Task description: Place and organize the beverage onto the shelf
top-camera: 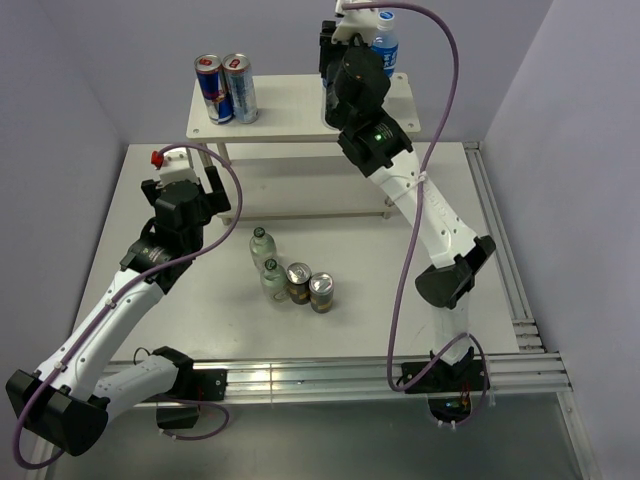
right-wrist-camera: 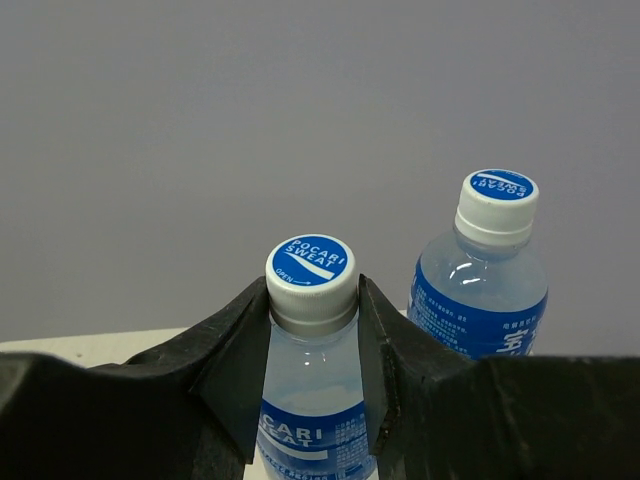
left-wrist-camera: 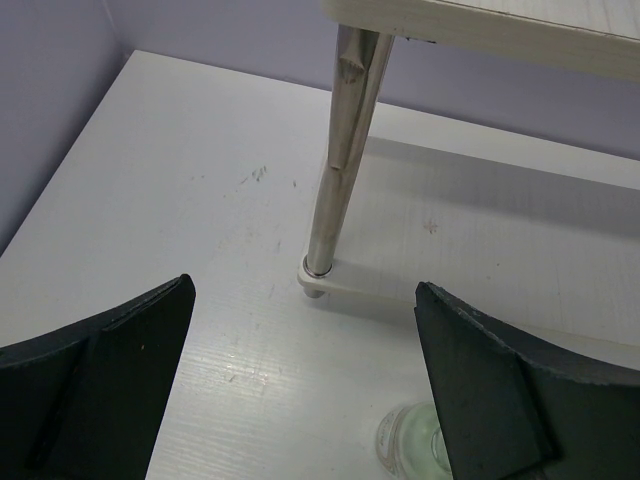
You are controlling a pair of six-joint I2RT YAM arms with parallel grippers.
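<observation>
Placed: one blue-labelled bottle [right-wrist-camera: 480, 290] on shelf [top-camera: 290, 120], 3 o'clock end.
Right gripper [right-wrist-camera: 312, 330]: clamped on second bottle [right-wrist-camera: 311, 268] beside it.
Left gripper [left-wrist-camera: 305, 390]: jaws apart, empty.
Outstanding: I count two green-capped bottles [top-camera: 261, 240], two dark cans [top-camera: 322, 292].

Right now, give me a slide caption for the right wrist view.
Black fingers clamp a clear blue-labelled white-capped bottle at its neck, a matching bottle standing nearby.
</observation>
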